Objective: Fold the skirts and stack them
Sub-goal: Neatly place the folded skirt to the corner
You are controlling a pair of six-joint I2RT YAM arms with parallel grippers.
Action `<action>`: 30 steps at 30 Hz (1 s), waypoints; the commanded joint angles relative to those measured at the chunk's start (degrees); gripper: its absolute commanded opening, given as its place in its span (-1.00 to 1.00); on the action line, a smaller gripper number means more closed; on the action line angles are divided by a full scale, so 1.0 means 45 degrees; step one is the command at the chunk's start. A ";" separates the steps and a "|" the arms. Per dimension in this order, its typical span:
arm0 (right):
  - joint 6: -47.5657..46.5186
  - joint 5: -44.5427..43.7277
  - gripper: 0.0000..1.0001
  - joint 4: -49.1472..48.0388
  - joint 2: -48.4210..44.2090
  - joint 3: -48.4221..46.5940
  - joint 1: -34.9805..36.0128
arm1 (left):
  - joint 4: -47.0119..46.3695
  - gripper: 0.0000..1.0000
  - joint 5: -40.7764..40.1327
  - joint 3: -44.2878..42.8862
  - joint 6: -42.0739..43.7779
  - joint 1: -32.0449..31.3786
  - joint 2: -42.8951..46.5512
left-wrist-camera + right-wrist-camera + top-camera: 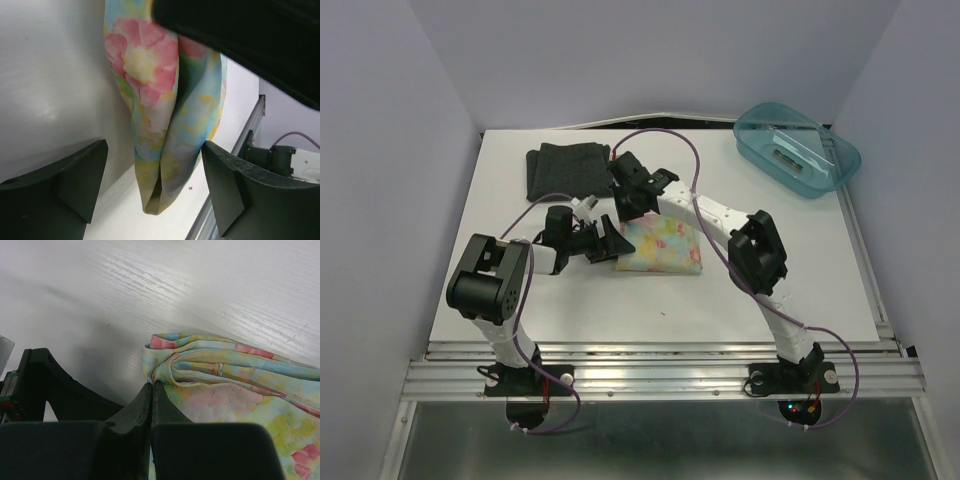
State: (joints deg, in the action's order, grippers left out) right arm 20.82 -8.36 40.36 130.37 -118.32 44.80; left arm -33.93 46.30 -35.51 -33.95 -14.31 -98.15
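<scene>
**Floral skirt (660, 250) folded mid-surface, dark skirt (568, 170) lying apart at the far left**
The left end effector (155, 172) gapes wide around the floral edge, gripping nothing. The right end effector (151, 390) is shut at the fold's corner — whether it pinches cloth, I cannot tell. A one-corner lift could spill the fold open.

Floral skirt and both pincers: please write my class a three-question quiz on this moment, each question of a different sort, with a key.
1. True or false: the left pincer stands open, one finger either side of the floral skirt.
2. The dark skirt lies: A at the table's near edge; B folded at its far left; C on the floral skirt.
3. Fill in: the right pincer is ____.
Key: 1 true; 2 B; 3 shut.
</scene>
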 commanded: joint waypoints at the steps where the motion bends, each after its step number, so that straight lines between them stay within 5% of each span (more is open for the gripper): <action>1: 0.0178 -0.0017 -0.99 -0.0473 -0.0865 -0.0093 -0.0188 | -0.0662 0.75 -0.0641 -0.0547 0.0202 -0.0122 0.0209; 13: 0.0529 0.0314 -0.99 -0.0688 -0.0065 -0.1418 -0.0852 | -0.2537 0.65 -0.0425 -0.0683 -0.1399 -0.1001 -0.0923; 21: 0.0667 0.0373 -0.99 -0.0863 -0.0025 -0.1480 -0.1107 | -0.2615 0.26 -0.2240 -0.1445 -0.1848 -0.1001 -0.1392; 30: 0.0823 0.0822 -0.99 -0.0922 0.0112 -0.1108 -0.1107 | -0.3611 0.46 -0.2223 -0.1660 -0.2337 -0.0981 -0.1490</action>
State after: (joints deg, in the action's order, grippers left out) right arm 23.38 -6.35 38.50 130.91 -122.65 39.38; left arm -45.17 37.15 -40.97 -43.86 -19.00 -105.06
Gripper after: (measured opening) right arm 0.021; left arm 0.698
